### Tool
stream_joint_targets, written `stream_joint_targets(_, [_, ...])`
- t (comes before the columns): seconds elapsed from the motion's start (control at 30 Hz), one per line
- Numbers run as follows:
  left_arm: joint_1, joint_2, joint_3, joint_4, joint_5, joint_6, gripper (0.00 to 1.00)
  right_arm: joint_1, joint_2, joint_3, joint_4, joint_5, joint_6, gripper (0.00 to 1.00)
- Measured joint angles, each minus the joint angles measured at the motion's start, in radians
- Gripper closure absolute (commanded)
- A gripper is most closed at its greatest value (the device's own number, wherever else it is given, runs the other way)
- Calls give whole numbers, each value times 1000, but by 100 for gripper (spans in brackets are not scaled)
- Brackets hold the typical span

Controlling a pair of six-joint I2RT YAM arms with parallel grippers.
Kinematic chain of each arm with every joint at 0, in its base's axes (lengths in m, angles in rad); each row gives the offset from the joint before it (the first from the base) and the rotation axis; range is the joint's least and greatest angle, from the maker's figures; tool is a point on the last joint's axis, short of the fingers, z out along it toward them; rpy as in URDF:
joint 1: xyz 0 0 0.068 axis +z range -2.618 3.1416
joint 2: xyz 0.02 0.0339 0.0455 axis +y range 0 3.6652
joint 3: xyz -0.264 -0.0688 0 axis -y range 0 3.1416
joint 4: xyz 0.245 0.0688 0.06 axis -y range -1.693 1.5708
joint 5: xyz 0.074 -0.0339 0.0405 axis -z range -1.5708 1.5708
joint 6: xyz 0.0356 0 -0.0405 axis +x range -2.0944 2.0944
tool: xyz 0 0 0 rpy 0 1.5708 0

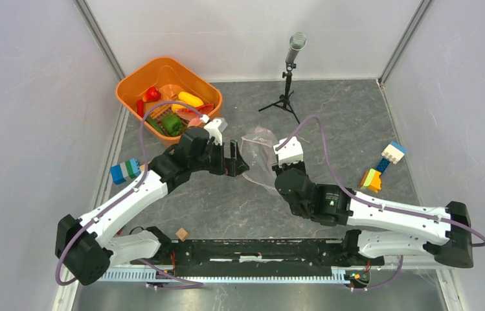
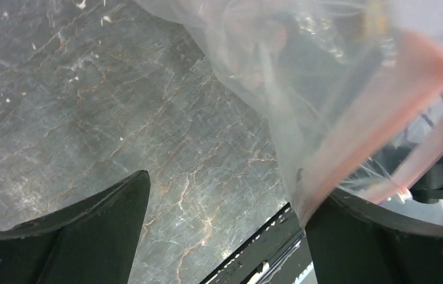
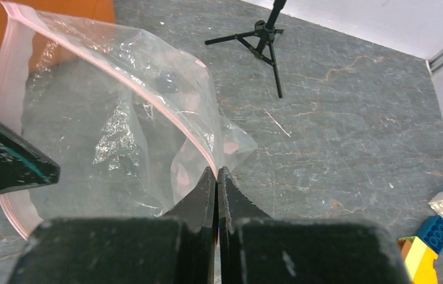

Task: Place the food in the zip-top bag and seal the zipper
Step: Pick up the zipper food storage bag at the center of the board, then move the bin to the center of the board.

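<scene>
1. The right fingers are pinched right together on the rim of the bag. The tips are clamped on the pink edge, and the rest of the bag fans out ahead of them and off to their left.
2. The left fingers are spread wide with nothing gripped. The zipper strip runs down against the inner face of one finger, touching or as good as. The other finger has only bare table in front of it.
3. The food is all sitting in the basket, well beyond the left fingers on the far side. I can't see any of it in the bag.
4. So I'd say we're at the "get the mouth open" step, and no loading has begun. One lip is held and the other isn't.
5. As I read it, the left fingers could either close on that loose lip so the mouth can be pulled apart, or back off and go for a piece of food while the right fingers hold the bag.
6. If they go for the lip, the strip needs to sit properly between the two fingers. Right now it's hugging one side, and thin crinkly film like that will probably slip out.
</scene>
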Motion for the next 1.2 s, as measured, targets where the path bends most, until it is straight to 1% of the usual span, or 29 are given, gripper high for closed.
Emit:
stream_joint_targets(0.07, [0, 6, 42, -39, 15, 36, 0, -1, 21, 2, -11, 15, 0, 100])
stream_joint_targets(0.17, [0, -1, 114, -107, -33, 116, 0, -13, 69, 14, -35, 17, 2, 100])
stream_joint_targets(0.3, [11, -39, 198, -203, -159, 250, 0, -48, 93, 19, -49, -11, 1, 100])
stream_joint_targets(0.4, [27, -42, 271, -256, -283, 350, 0, -68, 90, 19, -45, -40, 0, 100])
stream_joint_targets(0.47, [56, -13, 324, -272, -355, 401, 0, -71, 87, 19, -39, -58, 0, 100])
stream_joint_targets(0.53, [125, 38, 371, -272, -373, 438, 0, -72, 83, 19, -33, -80, 0, 100])
stream_joint_targets(0.67, [308, 165, 406, -248, -311, 479, 0, -72, 74, 19, -31, -124, 5, 100])
stream_joint_targets(0.77, [386, 289, 450, -258, -259, 491, 0, -72, 63, 18, -28, -150, 11, 100])
stream_joint_targets(0.87, [399, 389, 480, -259, -223, 493, 0, -72, 45, 11, -28, -164, 24, 100])
stream_joint_targets(0.93, [409, 449, 502, -266, -166, 494, 0, -72, 32, 6, -27, -167, 28, 100])
stream_joint_targets(0.97, [414, 478, 514, -268, -125, 492, 0, -72, 24, 3, -29, -167, 32, 100])
stream_joint_targets(1.03, [423, 517, 521, -269, -43, 489, 6, -72, 9, 0, -42, -164, 39, 100])
stream_joint_targets(1.1, [430, 537, 516, -280, 72, 478, 10, -72, -10, -1, -66, -146, 48, 100])
stream_joint_targets(1.2, [424, 530, 495, -272, 197, 463, 9, -74, -43, -4, -99, -105, 55, 100])
